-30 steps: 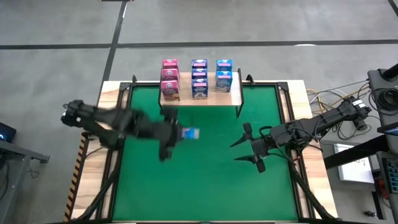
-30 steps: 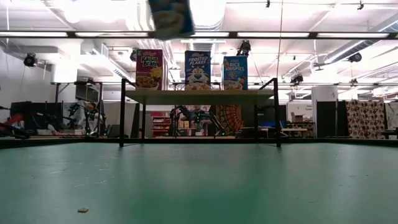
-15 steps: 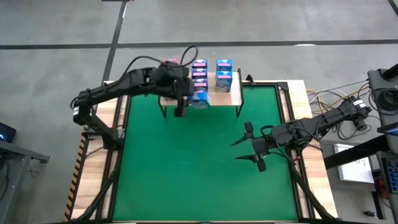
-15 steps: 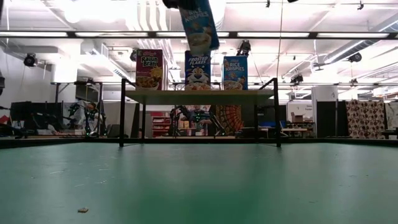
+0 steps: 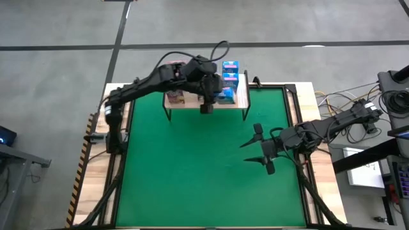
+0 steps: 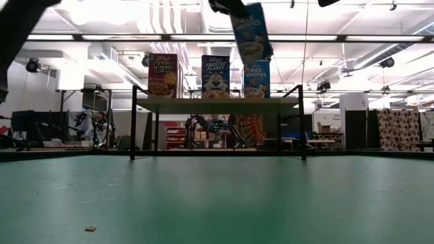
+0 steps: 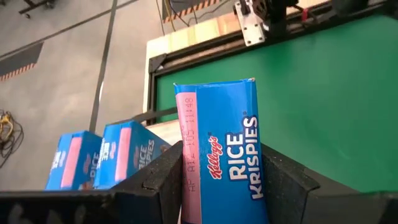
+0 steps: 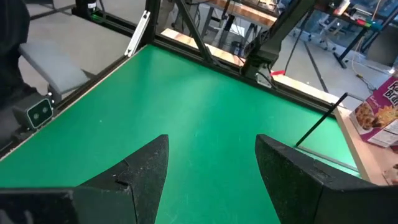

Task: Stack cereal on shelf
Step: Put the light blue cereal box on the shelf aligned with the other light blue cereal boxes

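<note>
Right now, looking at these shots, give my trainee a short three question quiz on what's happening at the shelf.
1. True or false: the left gripper holds a Raisin Bran box.
2. The right gripper is: A) open above the green mat, B) shut on a box, C) over the shelf.
3. Fill in: the held Rice Krispies box hangs above the ____.

Key: 1 false, it holds Rice Krispies. 2 A. 3 shelf.

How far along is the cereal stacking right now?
Mostly done: pink and blue cereal boxes already stand on the shelf. In hand: the left hand holds a Rice Krispies box above the shelf's right column. Left: setting it down. The right hand waits open over the green mat.
</note>
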